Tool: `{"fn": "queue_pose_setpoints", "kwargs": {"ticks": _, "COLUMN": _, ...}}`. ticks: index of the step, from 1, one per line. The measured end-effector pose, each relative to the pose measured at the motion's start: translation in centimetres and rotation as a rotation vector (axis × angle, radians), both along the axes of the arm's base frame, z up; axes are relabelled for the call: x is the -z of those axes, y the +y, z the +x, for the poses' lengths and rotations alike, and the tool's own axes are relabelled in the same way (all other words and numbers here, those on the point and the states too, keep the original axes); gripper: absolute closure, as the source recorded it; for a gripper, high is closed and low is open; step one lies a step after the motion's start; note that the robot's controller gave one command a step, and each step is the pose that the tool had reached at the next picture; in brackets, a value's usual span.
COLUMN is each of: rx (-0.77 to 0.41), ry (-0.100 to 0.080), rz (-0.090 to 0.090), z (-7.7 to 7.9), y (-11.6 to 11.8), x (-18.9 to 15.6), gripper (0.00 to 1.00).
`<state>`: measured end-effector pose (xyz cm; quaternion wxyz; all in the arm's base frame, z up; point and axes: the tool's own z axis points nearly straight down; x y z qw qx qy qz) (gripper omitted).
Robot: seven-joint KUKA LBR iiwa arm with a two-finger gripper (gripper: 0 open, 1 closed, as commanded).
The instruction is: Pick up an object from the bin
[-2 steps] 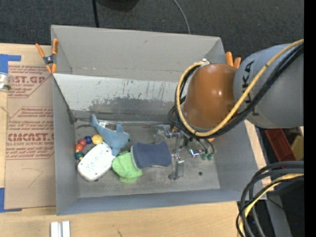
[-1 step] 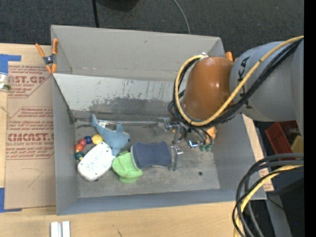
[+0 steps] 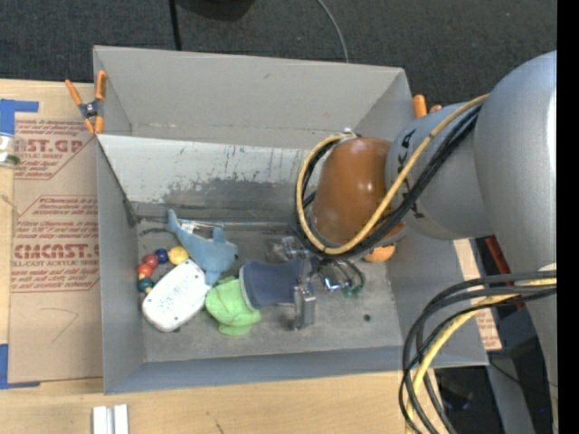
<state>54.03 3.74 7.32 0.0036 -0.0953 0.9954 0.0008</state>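
Observation:
My gripper (image 3: 298,281) is low in the middle of the bin, under the orange wrist cover. It is open, with one finger (image 3: 290,249) on the far side and the other finger (image 3: 306,311) on the near side. A dark blue cup-like thing (image 3: 265,283) lies on its side just left of the gripper, its right end reaching in between the fingers. A lime green soft lump (image 3: 231,306) touches the blue thing's left lower edge. A light blue plush shark (image 3: 204,245) lies beyond them to the left.
A white rounded device (image 3: 175,297) and some coloured beads (image 3: 151,267) lie by the left wall. A small green thing (image 3: 353,287) and an orange piece (image 3: 381,254) lie right of the gripper. The arm and its cables hang over the bin's right side.

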Motion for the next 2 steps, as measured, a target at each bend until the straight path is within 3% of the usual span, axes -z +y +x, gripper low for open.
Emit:
{"fn": "queue_pose_setpoints", "kwargs": {"ticks": 1, "rx": 0.036, "ry": -0.001, "rz": 0.001, "z": 0.21, "y": 0.08, "x": 1.18, "gripper": 1.0}}
{"fn": "queue_pose_setpoints", "kwargs": {"ticks": 2, "rx": 0.04, "ry": 0.0, "rz": 0.001, "z": 0.23, "y": 0.05, "x": 1.06, "gripper": 1.0}}
